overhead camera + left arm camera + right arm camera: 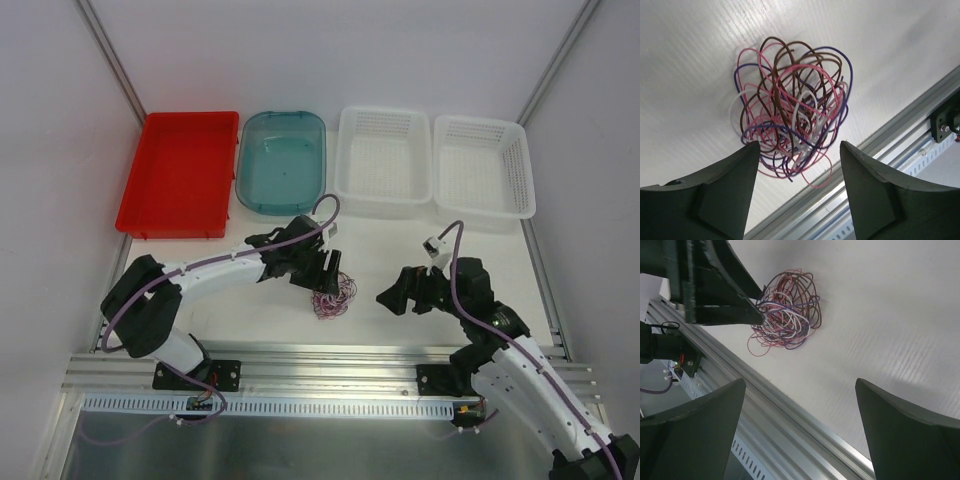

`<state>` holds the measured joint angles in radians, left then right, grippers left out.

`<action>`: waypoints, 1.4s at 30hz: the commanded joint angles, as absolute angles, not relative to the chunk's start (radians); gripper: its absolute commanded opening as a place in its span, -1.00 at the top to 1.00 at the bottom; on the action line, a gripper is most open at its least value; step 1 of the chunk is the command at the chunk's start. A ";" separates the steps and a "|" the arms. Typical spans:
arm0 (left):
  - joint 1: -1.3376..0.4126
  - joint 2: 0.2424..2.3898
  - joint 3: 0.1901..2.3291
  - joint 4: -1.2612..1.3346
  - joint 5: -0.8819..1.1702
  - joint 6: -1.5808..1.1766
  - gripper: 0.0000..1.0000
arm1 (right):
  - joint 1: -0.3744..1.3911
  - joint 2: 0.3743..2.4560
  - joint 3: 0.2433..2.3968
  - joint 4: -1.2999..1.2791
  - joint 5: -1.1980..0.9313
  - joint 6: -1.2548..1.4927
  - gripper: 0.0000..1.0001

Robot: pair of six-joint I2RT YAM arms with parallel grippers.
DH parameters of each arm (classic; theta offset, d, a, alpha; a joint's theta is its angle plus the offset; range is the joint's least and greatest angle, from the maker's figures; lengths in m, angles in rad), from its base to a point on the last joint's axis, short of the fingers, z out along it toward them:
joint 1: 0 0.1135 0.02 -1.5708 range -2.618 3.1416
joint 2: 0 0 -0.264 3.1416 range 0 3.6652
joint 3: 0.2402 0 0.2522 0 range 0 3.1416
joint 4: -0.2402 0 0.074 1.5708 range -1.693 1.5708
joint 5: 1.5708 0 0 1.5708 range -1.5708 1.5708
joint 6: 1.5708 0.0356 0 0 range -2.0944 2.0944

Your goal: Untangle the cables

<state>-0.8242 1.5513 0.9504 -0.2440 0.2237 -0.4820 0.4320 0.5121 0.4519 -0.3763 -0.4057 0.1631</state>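
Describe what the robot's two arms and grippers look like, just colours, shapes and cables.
Both match. The left arm and right arm have white links between black joints, with a lilac cable running along each and looping free near the wrist. The left gripper and right gripper are dark, each with two broad wedge-shaped fingers tapering to blunt tips. No markings visible.

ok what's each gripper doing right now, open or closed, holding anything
left gripper: open, holding nothing, the cables right at its fingertips
right gripper: open, empty, off to the side of the clump
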 commanded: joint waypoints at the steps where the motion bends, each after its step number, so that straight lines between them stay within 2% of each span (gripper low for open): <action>1: -0.830 1.442 0.913 -0.233 0.210 -0.515 -0.33 | 0.518 0.566 0.399 -0.206 -0.298 0.251 -0.91; 4: -0.831 1.350 0.862 -0.222 0.177 -0.564 -0.41 | 0.596 0.658 0.382 -0.099 -0.194 0.278 -0.80; 10: -0.833 1.302 0.778 -0.175 0.153 -0.609 -0.37 | 0.656 0.805 0.397 -0.005 -0.097 0.311 -0.59; 11: -0.838 1.302 0.772 -0.167 0.155 -0.618 -0.36 | 0.658 0.821 0.409 0.023 -0.074 0.311 -0.49; 21: -0.876 1.391 0.784 -0.091 0.161 -0.638 -0.28 | 0.661 1.006 0.443 0.130 -0.061 0.310 -0.19; 28: -0.882 1.462 0.802 -0.084 0.167 -0.660 -0.01 | 0.666 1.141 0.402 0.299 -0.092 0.333 -0.02; 29: -0.882 1.473 0.801 -0.083 0.167 -0.661 0.09 | 0.666 1.158 0.402 0.333 -0.101 0.336 0.00; 31: -0.882 1.483 0.802 -0.080 0.170 -0.663 0.18 | 0.666 1.207 0.408 0.360 -0.113 0.333 0.08; 32: -0.882 1.486 0.798 -0.080 0.167 -0.663 0.29 | 0.667 1.224 0.411 0.382 -0.130 0.330 0.09; 36: -0.882 1.491 0.790 -0.077 0.166 -0.670 0.53 | 0.669 1.310 0.419 0.440 -0.169 0.334 0.14; 42: -0.882 1.500 0.785 -0.077 0.167 -0.675 0.72 | 0.687 1.373 0.428 0.491 -0.202 0.333 0.23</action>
